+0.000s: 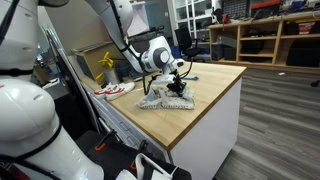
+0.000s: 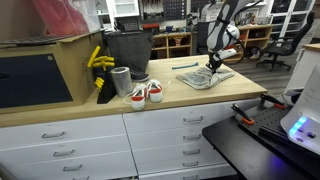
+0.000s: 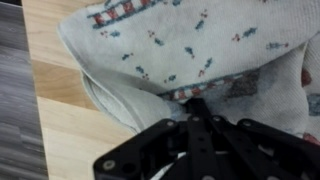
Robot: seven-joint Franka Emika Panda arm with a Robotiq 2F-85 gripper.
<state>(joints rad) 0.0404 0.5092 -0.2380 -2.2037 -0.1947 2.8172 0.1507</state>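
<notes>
- Pair of sneakers (image 2: pixel 146 94) lay left of centre on the wooden counter (image 2: pixel 240 92), well apart from the gripper.
- Patterned cloth (image 2: pixel 205 77) lay crumpled right of centre on the counter; it filled the upper part of the wrist view.
- Arm (image 2: pixel 225 20) reached down from the upper right, wrist bent steeply, gripper (image 2: pixel 214 66) pointing down onto the cloth.
- Fingers pressed together, tips at the cloth's striped hem; could not tell whether fabric was caught between them.

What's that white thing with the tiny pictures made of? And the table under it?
The cloth looks like soft, matte woven fabric, probably cotton. It bunches into folds and has a printed pattern with a striped hem. The countertop looks like light wood with a smooth finish. Faint grain lines show, though it might be laminate.
</notes>
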